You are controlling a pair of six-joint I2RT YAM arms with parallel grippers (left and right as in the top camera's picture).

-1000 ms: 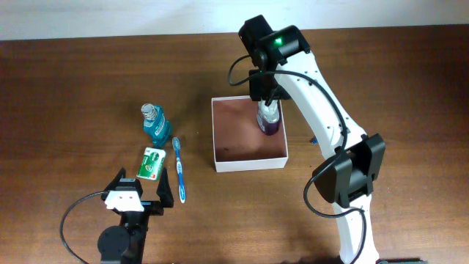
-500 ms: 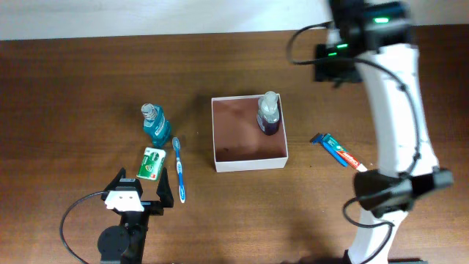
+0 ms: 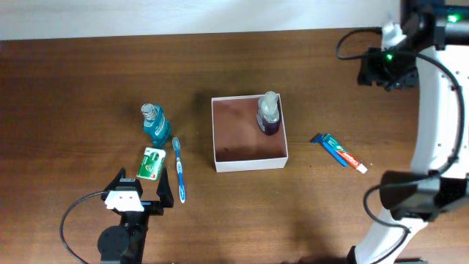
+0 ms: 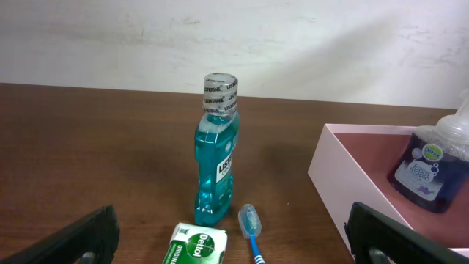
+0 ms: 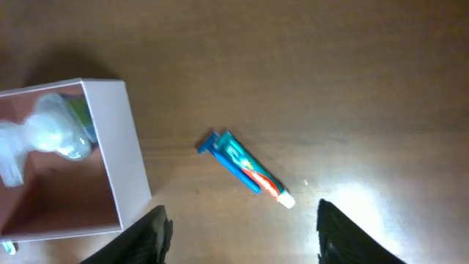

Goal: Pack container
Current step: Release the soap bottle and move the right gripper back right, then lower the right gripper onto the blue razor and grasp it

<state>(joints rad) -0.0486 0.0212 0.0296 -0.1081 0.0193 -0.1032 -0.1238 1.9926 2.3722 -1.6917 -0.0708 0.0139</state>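
Observation:
The container (image 3: 249, 163), a shallow white-walled box with a reddish-brown floor, sits mid-table. A purple soap bottle (image 3: 268, 114) stands upright in its far right corner. Left of the box are a blue mouthwash bottle (image 3: 154, 125), a green-and-white Dettol soap box (image 3: 152, 163) and a blue toothbrush (image 3: 178, 169). A toothpaste tube (image 3: 338, 152) lies to the right of the box. My right gripper (image 5: 245, 238) hangs open and empty high over the bare wood near the toothpaste (image 5: 245, 169). My left gripper (image 3: 143, 188) rests open near the front edge, facing the mouthwash (image 4: 216, 158).
The right arm's wrist (image 3: 388, 62) is at the far right of the table, well away from the box. The container's white wall (image 4: 344, 183) shows at the right of the left wrist view. A pale wall runs behind the table's back edge.
My right arm has let go of the purple bottle, left it standing in the container, and swung away to the far right. The left arm has not moved.

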